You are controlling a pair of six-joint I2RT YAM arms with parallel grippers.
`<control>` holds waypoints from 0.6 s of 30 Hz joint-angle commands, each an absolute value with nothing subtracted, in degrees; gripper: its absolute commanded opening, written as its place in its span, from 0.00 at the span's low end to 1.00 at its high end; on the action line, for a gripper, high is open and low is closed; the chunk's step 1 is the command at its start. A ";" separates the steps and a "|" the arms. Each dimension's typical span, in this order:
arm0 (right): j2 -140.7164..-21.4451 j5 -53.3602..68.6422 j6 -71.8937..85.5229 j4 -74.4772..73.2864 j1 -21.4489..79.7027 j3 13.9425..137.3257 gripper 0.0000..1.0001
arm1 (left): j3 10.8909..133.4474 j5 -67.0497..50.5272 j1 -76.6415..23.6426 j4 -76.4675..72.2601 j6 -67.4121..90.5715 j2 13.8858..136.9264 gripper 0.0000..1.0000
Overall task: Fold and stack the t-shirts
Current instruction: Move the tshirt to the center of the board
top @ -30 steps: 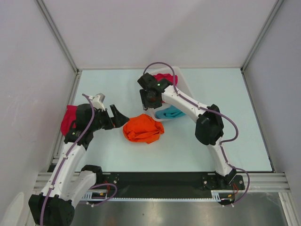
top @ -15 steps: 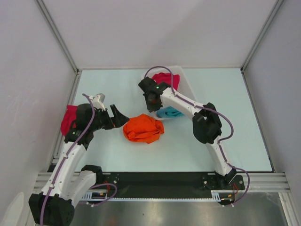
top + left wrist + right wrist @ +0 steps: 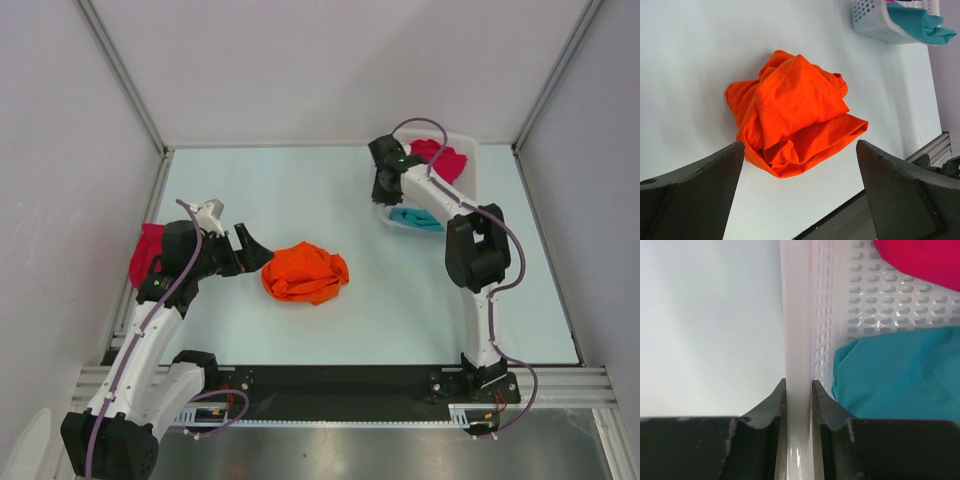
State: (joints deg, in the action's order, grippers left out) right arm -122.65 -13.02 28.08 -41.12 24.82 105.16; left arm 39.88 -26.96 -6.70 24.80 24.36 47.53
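At far right, the right gripper (image 3: 799, 390) is clamping the lattice basket rim (image 3: 799, 315) — left gripper (image 3: 257, 248) is gaping (orange t-shirt (image 3: 795, 115) unfolded, none stacked).

the left arm (image 3: 150, 328) and the right arm (image 3: 487, 320) were each built of white links joined by bulky black joint housings, with a thin purple-grey cable (image 3: 422, 120) looping loosely along the outside down to a black base (image 3: 195, 362) bolted to an aluminium rail (image 3: 585, 380). the left end effector (image 3: 256, 248) carried two broad, matte black wedge-shaped fingers (image 3: 690, 195), and a pale grey camera block (image 3: 210, 212) sat by its wrist. the right end effector (image 3: 798, 386) had the same dark fingers, rounded and faintly scuffed at the tips, and a small green light (image 3: 401, 157) glowed on its black wrist housing.
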 commanded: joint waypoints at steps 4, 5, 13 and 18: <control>-124.63 -21.18 32.08 -43.77 16.27 99.76 0.00 | 42.36 -26.63 -6.06 24.70 22.94 46.41 0.99; -124.45 -21.36 32.08 -43.77 15.74 99.49 0.00 | 42.45 -26.80 -5.98 24.78 23.11 46.41 0.99; -121.82 -17.32 34.62 -40.96 9.94 94.49 0.00 | 42.45 -27.51 -5.98 24.70 23.64 45.97 1.00; -120.67 -16.44 34.63 -40.17 8.00 92.90 0.00 | 42.54 -27.77 -5.98 24.26 23.82 46.67 0.99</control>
State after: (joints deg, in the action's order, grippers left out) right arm -118.15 -18.50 30.85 -36.42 11.42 97.12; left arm 39.88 -27.16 -6.57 25.02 24.36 46.98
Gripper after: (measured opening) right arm 0.217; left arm 0.994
